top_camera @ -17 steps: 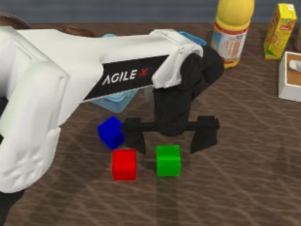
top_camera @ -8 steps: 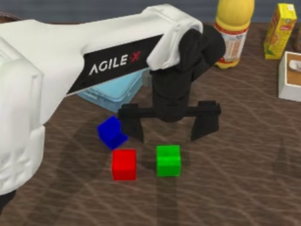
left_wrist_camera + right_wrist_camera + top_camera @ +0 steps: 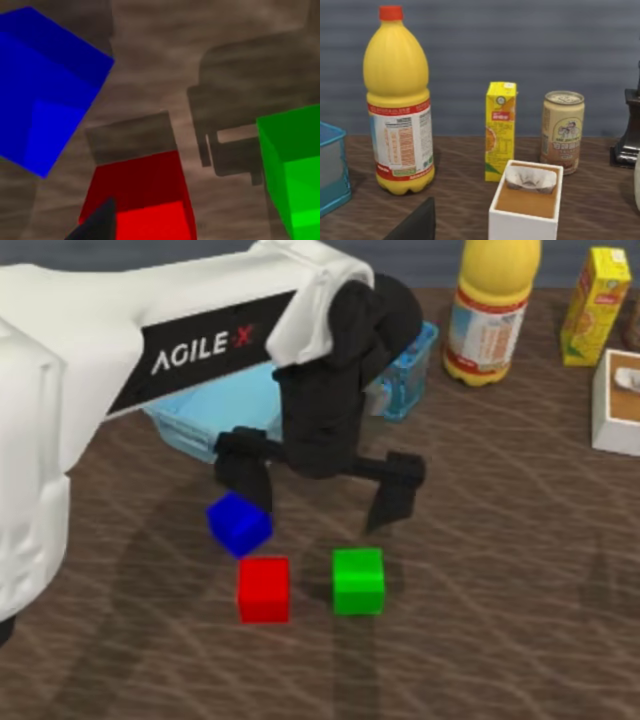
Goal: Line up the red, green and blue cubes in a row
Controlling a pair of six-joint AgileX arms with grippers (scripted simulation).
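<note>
Blue cube [image 3: 238, 522], skewed behind the red cube [image 3: 263, 589]: straddle squarely with left gripper [image 3: 318, 487] jaws wide, empty, then close.

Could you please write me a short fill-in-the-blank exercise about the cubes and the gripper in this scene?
1. The red cube sits directly left of the ____ cube in the top view.
2. The left gripper hangs above the table with its fingers ____.
3. The blue cube lies out of line and ____ relative to the other two.
4. The yellow bottle has a ____ cap.

Missing words: green; open; rotated; red
</note>
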